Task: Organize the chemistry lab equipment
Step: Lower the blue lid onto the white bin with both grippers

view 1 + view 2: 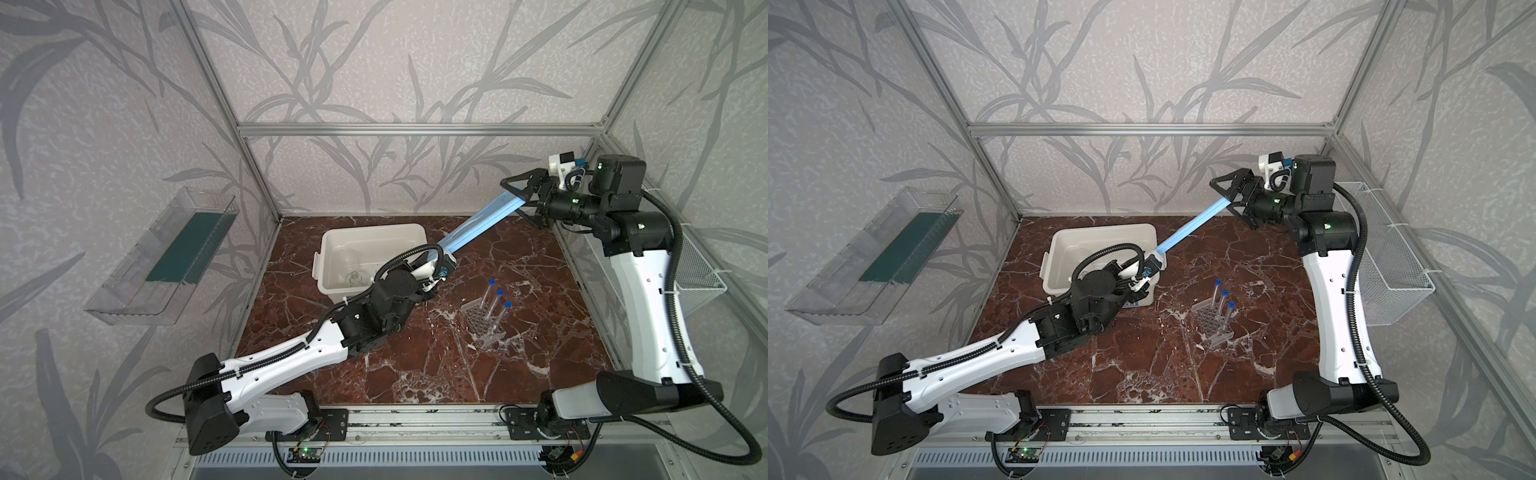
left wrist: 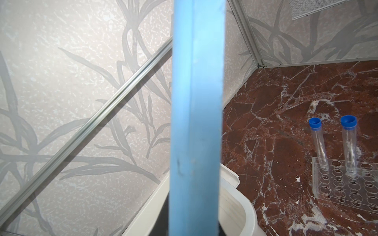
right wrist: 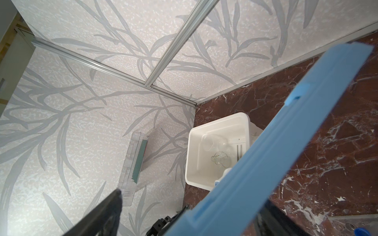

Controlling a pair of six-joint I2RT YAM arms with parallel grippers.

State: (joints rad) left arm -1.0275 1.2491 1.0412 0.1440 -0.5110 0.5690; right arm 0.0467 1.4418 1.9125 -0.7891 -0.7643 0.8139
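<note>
- White tub (image 1: 374,228): open, no cover on it.
- Blue lid (image 1: 478,224): slants upward, away from the tub's right rim.
- Left gripper (image 1: 445,257) clamps the lid's low end at that rim. Right gripper (image 1: 512,196), well away from the tub, straddles the high end with jaws wide.
- Risk: held by one end, the lid may pivot or drop onto the glassware if the left gripper releases early.
- Tube rack (image 1: 484,322) stands right of the tub with three blue-capped tubes (image 1: 494,303) that a swinging lid could topple.
- Beaker (image 3: 212,142), flask (image 3: 219,159) and rods (image 3: 239,152) are inside the tub.
</note>
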